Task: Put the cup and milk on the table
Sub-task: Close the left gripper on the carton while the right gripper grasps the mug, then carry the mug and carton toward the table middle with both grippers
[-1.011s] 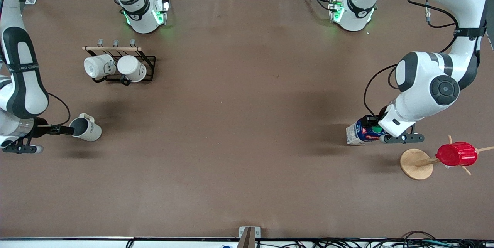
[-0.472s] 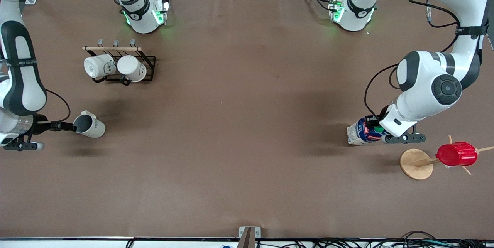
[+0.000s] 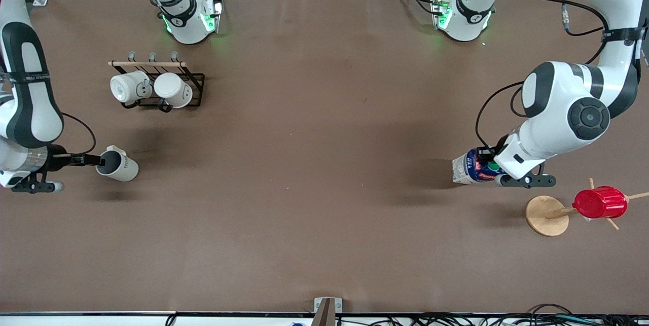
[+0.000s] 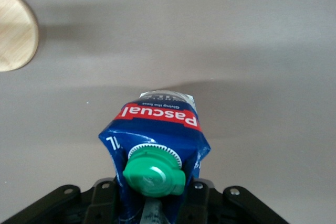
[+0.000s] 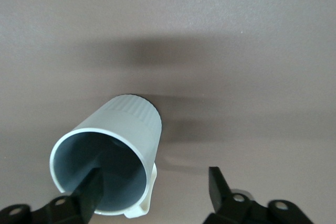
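Toward the right arm's end of the table (image 3: 314,214), the right gripper (image 3: 86,160) is still open at the cup's (image 3: 117,166) rim, one finger at its mouth. Toward the left arm's end, the left gripper (image 3: 499,171) clamps the milk (image 3: 470,169) by its top.

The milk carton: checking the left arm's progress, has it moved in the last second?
Yes, slightly. In the front view the milk carton, held by the left gripper, has drawn a little away from the wooden stand's round base, toward the robots' bases.
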Motion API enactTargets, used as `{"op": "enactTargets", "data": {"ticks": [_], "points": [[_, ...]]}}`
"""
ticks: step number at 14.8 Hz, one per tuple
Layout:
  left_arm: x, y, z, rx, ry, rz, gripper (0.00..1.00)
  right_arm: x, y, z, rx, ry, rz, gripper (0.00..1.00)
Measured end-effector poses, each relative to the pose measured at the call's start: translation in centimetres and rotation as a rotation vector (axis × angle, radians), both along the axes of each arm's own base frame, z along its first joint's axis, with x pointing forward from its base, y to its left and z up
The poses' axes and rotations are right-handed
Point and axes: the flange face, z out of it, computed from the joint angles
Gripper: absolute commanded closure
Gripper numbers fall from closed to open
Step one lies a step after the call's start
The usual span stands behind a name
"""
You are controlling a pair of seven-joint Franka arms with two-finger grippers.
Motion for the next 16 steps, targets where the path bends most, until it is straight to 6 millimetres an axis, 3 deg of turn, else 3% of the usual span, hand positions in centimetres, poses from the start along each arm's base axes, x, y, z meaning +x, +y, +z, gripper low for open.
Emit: {"op": "enactTargets", "data": {"ticks": [2, 3, 5, 6, 9, 13, 16], "points": [[0.1, -1.0, 1.1, -0.005, -0.01, -0.014, 1.0, -0.2, 0.1, -0.9, -0.01, -0.026, -0.001, 0.23], [0.1, -1.2, 1.5, -0.006, -0.012, -0.018, 1.0, -0.4, 0.1, -1.5, -0.018, -0.043, -0.002, 0.35], [0.0, -1.5, 2.5, -0.007, -0.02, -0.022, 1.0, -0.8, 0.3, -2.5, -0.029, -0.074, -0.002, 0.82], [0.0, -1.5, 3.1, -0.008, -0.027, -0.023, 1.0, -0.8, 0.3, -2.6, -0.033, -0.085, -0.001, 0.96], [-0.1, -1.6, 5.0, -0.005, -0.029, -0.026, 1.0, -0.4, 0.4, -2.4, -0.043, -0.114, 0.003, 0.98], [-0.3, -2.6, 6.1, -0.008, -0.029, -0.039, 1.0, 0.1, 2.2, -1.9, -0.037, -0.106, 0.035, 1.0], [-0.5, -3.6, 6.1, -0.011, -0.028, -0.032, 1.0, 1.1, 4.3, 1.4, -0.032, -0.099, 0.058, 1.0]]}}
